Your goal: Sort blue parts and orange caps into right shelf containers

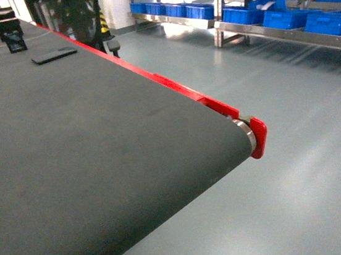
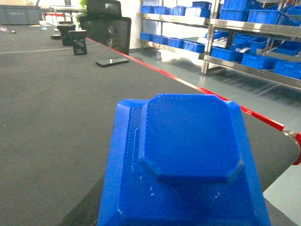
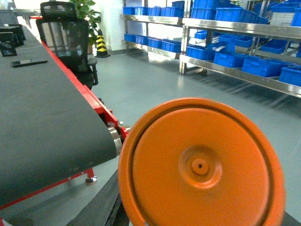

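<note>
A chunky, angular blue part [image 2: 188,160] fills the lower half of the left wrist view, held up above the dark belt. It hides my left gripper's fingers, which are shut on it. A round orange cap [image 3: 202,165] fills the lower right of the right wrist view, its flat face toward the camera, hanging over the floor just past the belt's end. It covers my right gripper's fingers, shut on it. The right shelf containers, blue crates [image 1: 282,19], stand in rows on steel shelves across the floor. Neither gripper shows in the head view.
The dark conveyor belt [image 1: 67,146] has a red side rail [image 1: 178,90] and ends at a roller with a red bracket [image 1: 257,137]. A flat black device [image 1: 54,55] and black stands [image 1: 13,36] lie far up the belt. A black office chair [image 3: 66,37] stands beside it. Grey floor [image 1: 297,149] separates belt and shelves.
</note>
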